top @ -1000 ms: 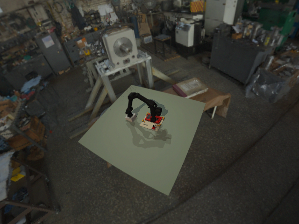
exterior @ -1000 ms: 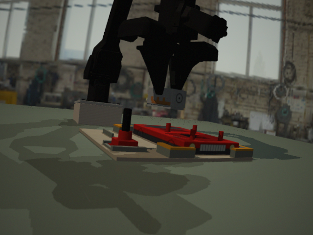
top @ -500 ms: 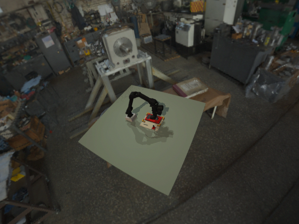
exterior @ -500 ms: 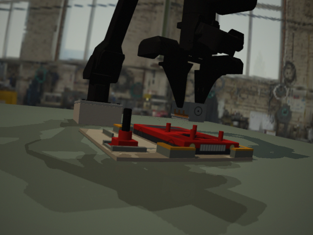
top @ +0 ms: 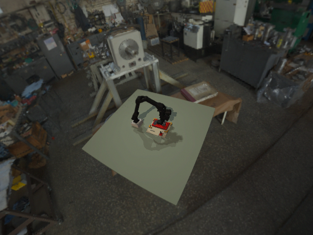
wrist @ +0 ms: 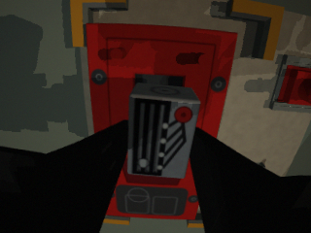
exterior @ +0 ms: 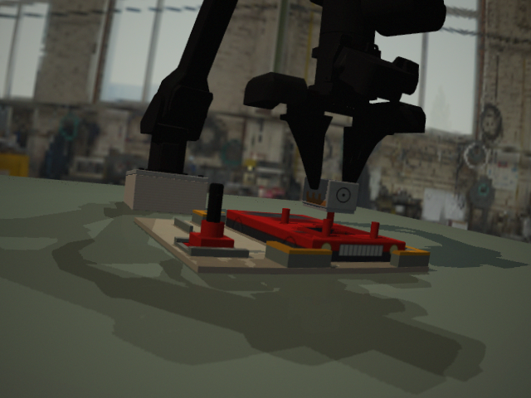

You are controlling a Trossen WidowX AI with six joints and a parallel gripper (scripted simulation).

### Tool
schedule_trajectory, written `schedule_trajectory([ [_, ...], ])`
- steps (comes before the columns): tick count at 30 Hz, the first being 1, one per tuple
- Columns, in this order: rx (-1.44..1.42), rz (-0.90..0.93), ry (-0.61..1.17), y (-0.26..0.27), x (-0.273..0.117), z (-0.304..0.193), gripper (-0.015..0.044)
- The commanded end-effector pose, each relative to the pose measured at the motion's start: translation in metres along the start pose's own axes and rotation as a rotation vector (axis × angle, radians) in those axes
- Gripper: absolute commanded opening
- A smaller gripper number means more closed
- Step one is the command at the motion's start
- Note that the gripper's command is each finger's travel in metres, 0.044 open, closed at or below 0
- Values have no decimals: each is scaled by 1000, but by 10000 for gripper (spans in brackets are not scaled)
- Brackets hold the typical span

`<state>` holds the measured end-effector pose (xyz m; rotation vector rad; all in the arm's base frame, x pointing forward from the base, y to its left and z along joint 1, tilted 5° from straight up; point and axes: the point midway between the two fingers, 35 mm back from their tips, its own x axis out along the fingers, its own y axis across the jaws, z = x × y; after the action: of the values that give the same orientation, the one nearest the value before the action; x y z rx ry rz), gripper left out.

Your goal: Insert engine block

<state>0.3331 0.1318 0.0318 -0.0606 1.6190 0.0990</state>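
Observation:
The grey engine block [exterior: 343, 197] [wrist: 160, 138] is held between the two black fingers of my gripper [exterior: 333, 183] [wrist: 159, 131], which is shut on it. The block is roughly level above the red car body [top: 165, 126] [exterior: 265, 222] [wrist: 107, 112]. Its striped top faces the wrist camera, a round mark is on its end and an orange pattern on its side. The opening [wrist: 172, 81] shows as a dark strip beyond the block's end in the wrist view. The block hides the rest of it. I cannot make out the slot or the rib.
Several red posts stand up from the car body. Yellow-topped corner blocks [exterior: 299, 254] [wrist: 277, 39] surround it on the beige board [exterior: 240, 270] [wrist: 248, 131]. A red piece with a black upright handle [exterior: 215, 203] stands in a grey holder beside it. The arm's pale base [top: 137, 123] [exterior: 167, 192] is behind.

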Motion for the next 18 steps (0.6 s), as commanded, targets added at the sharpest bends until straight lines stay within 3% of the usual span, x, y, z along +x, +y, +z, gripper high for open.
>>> schedule_trajectory([
  [1, 1, 6, -1, 1, 0, 0, 159],
  [18, -65, 6, -1, 2, 0, 0, 159],
])
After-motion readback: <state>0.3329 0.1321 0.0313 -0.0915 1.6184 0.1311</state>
